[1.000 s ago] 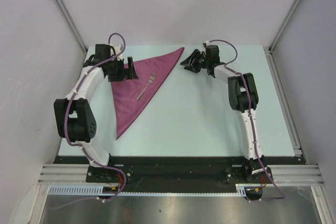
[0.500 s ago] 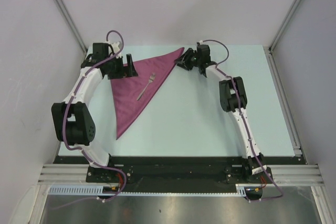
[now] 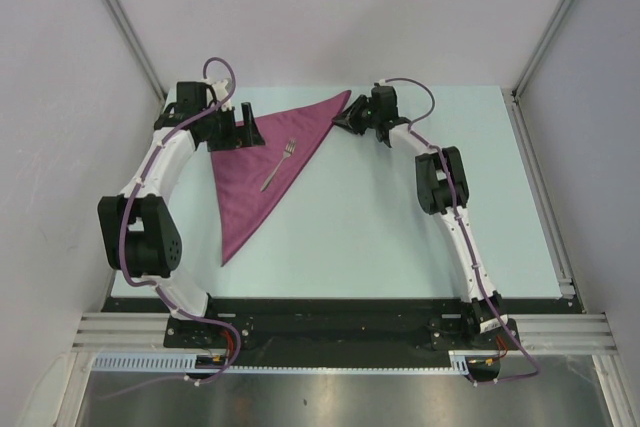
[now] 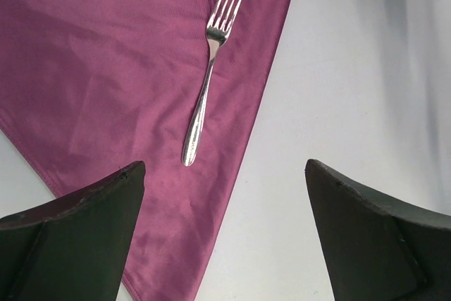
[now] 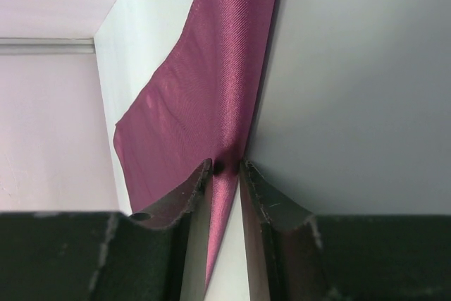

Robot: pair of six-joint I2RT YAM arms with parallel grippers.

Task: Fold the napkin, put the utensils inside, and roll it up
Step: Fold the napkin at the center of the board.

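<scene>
The maroon napkin [image 3: 250, 172] lies folded into a triangle on the pale table [image 3: 400, 217], its far corner pointing to the back centre. A silver fork, the utensil [image 3: 279, 165], rests on it, tines to the far side. In the left wrist view the fork [image 4: 208, 75] lies on the napkin [image 4: 106, 68] ahead of my left gripper [image 4: 225, 195], which is open wide and holds nothing. My right gripper [image 3: 343, 119] is at the napkin's far corner. In the right wrist view its jaws [image 5: 225, 167] pinch the long folded edge of the napkin [image 5: 204, 82], and the cloth creases at the pinch.
Grey walls with metal rails enclose the table on the left, the back and the right. The left arm's elbow [image 3: 140, 232] juts out near the left table edge. Bare table surface stretches right of the napkin.
My right gripper moved left to the napkin's far corner and closed down on the long folded edge. The left arm shifted slightly and then stayed still, open.
</scene>
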